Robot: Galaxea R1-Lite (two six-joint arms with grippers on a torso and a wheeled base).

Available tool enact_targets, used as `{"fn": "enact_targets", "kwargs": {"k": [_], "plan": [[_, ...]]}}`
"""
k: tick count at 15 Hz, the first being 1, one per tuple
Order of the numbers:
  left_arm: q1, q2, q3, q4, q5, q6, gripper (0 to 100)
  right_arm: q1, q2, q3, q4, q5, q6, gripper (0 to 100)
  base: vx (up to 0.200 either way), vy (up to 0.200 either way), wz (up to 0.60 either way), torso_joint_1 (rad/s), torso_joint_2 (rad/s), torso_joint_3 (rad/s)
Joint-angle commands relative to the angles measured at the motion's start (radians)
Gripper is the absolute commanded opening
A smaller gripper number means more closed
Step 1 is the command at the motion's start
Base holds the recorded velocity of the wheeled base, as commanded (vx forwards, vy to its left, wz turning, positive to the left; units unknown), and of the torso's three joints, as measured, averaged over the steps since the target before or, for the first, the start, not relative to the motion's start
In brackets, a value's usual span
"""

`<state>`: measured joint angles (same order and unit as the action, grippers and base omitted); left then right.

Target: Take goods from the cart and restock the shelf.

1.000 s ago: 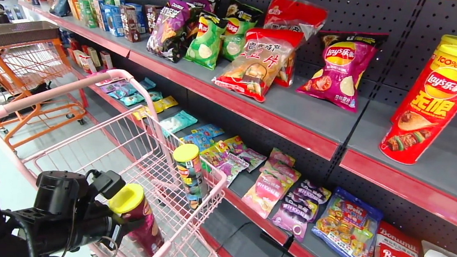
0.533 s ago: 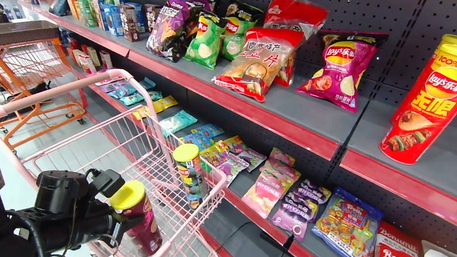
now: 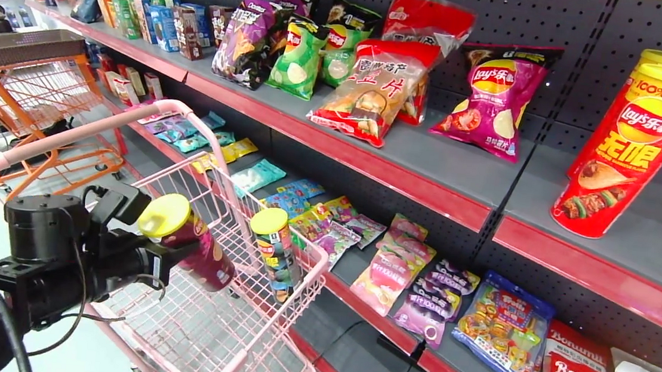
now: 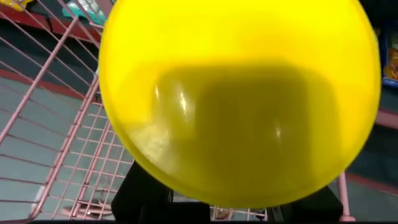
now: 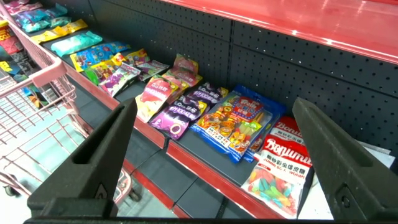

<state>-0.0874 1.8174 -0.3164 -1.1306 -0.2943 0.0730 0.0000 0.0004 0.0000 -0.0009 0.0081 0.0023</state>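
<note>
Left gripper (image 3: 174, 253) is clamped round the maroon chip can (image 3: 211, 264) just under its yellow lid, at 8 o'clock above the pink cart (image 3: 315, 262) — stiff, light, slick tube I'd guess, so a mid-body grip suits.

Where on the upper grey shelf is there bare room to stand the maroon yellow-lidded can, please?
Bare room for the maroon can: the grey metal shelf between the purple crisp bag and the tall red canisters, plus the patch in front of and right of them. Leftward, crisp bags and cartons crowd it.
</note>
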Motion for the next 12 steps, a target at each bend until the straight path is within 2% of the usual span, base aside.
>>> {"fn": "enact_targets", "kwargs": {"k": [1,2,3,4,6,7,8,9,12], "plan": [[0.011,-0.106,-0.018,0.051,0.003,-0.007,0,0.000,0.001,0.000,-0.001,0.001,-0.001,100,0.000,0.000,0.00,0.000,0.00,0.000],[0.014,-0.193,-0.043,0.170,0.003,-0.012,0,0.000,0.001,0.000,-0.001,0.001,0.001,100,0.000,0.000,0.00,0.000,0.00,0.000],[0.017,-0.237,-0.059,0.236,0.003,-0.013,0,0.000,0.001,0.000,-0.001,0.000,-0.001,100,0.000,0.000,0.00,0.000,0.00,0.000],[0.025,-0.329,-0.107,0.371,0.003,-0.027,0,0.000,0.001,0.000,-0.001,0.001,-0.001,100,0.000,0.000,0.00,0.000,0.00,0.000],[0.028,-0.448,-0.201,0.555,0.003,-0.052,0,0.000,0.001,0.000,-0.001,0.000,0.001,100,0.000,0.000,0.00,0.000,0.00,0.000],[0.028,-0.523,-0.271,0.680,0.003,-0.068,0,0.000,0.001,0.000,-0.001,0.001,0.001,100,0.000,0.000,0.00,0.000,0.00,0.000],[0.028,-0.603,-0.346,0.825,0.003,-0.076,0,0.002,0.001,0.000,-0.001,0.001,0.001,100,0.000,0.000,0.00,0.000,0.00,0.000],[0.028,-0.661,-0.382,0.911,0.003,-0.078,0,0.000,0.001,0.000,-0.001,0.000,0.001,100,0.000,0.000,0.00,0.000,0.00,0.000],[0.026,-0.850,-0.389,1.123,0.004,-0.078,0,0.000,0.001,0.000,-0.001,0.000,0.004,100,0.000,0.000,0.00,0.000,0.00,0.000]]}}
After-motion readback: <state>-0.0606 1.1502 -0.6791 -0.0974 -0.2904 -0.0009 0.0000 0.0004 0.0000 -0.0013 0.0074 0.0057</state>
